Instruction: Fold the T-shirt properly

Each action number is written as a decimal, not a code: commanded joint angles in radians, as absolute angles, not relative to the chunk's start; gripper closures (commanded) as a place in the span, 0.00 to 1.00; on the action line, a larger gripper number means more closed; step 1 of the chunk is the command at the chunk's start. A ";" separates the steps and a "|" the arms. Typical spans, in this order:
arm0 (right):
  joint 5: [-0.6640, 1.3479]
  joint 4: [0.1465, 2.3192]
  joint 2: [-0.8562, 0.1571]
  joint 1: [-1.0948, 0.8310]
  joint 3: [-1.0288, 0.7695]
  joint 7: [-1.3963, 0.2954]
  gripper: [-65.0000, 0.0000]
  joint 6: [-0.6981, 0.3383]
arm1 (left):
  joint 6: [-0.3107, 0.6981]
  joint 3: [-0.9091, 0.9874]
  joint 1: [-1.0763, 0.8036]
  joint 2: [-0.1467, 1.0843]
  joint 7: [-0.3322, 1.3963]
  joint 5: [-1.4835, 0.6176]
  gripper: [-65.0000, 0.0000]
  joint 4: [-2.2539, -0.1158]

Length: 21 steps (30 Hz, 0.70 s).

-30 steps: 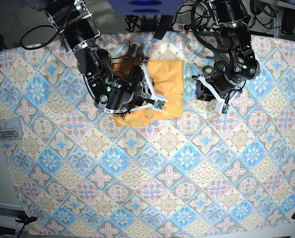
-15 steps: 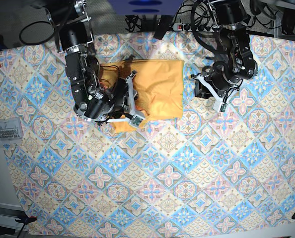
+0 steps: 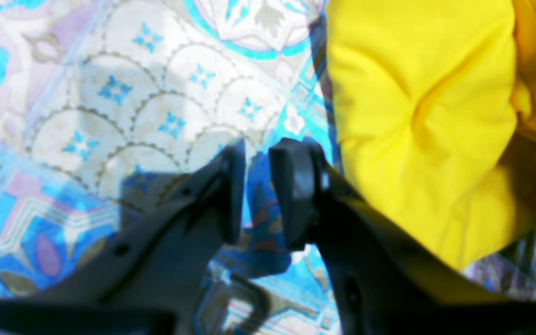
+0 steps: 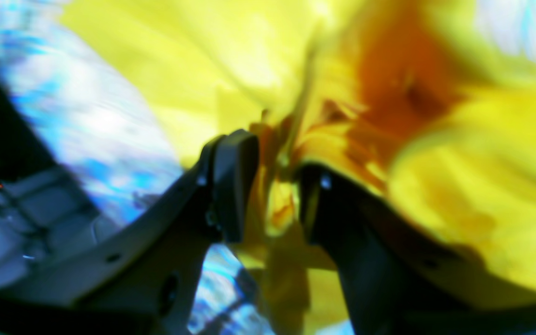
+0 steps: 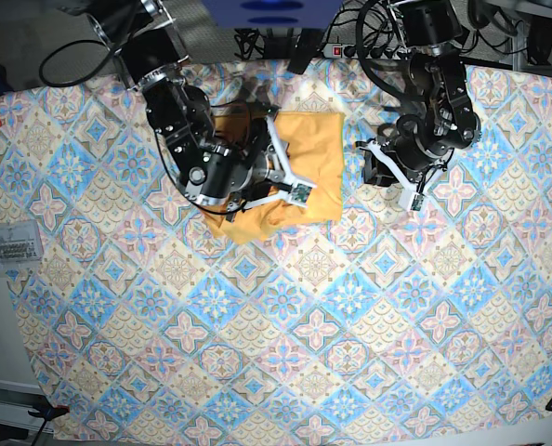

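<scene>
The T-shirt [image 5: 290, 172] lies as a partly folded yellow-orange bundle on the patterned tablecloth [image 5: 350, 307], near that cloth's far edge and just left of its middle in the base view. Its right side looks squared off, while its near-left corner sticks out in a loose, crumpled flap.

The right gripper [image 4: 268, 200] is directly over the shirt — of the two it is plainly the nearer. In the right wrist view its jaws stand partly apart, with rumpled yellow cloth running through the gap between them. The picture is smeared, so I cannot tell whether the fingers pinch that fold or merely straddle it.

The left gripper [image 3: 256, 190] hangs over bare tablecloth just beside the shirt's right edge. Its jaws are nearly together with a narrow gap, and only the cloth's blue pattern shows between them — it holds nothing. From these fingers, the shirt lies off to one side, its edge close to the outer face of one finger, though whether it touches I cannot tell.

The bundle's long axis runs roughly from left to right. My judgement is that the coming move turns on the right arm, since the untidy flap lies beneath it.
</scene>
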State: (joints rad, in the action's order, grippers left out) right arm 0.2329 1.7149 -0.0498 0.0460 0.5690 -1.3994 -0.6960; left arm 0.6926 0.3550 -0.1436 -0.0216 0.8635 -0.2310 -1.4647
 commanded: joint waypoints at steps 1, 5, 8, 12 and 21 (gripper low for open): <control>0.234 1.735 -0.051 0.061 0.568 -1.396 0.72 -0.698 | 0.698 0.354 -0.122 -0.021 0.846 -0.243 0.79 -1.460; 0.234 1.748 -0.054 0.067 0.573 -1.396 0.72 -0.698 | 0.698 0.360 -0.097 -0.015 0.843 -0.243 0.79 -1.392; 0.236 1.791 -0.058 0.067 0.573 -1.396 0.72 -0.698 | 0.698 0.358 -0.094 -0.015 0.843 -0.243 0.79 -1.382; 0.232 1.819 -0.058 0.067 0.596 -1.396 0.72 -0.698 | 0.698 0.355 -0.093 -0.015 0.843 -0.243 0.79 -1.382; 0.111 1.840 -0.101 0.064 0.570 -1.396 0.72 -0.698 | 0.698 0.357 -0.093 -0.015 0.843 -0.243 0.79 -1.382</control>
State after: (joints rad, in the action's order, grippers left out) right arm 0.1234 1.8206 -0.0959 0.0494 0.5755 -1.3994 -0.6960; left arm 0.6956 0.3569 -0.1005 -0.0189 0.8486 -0.2382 -1.3716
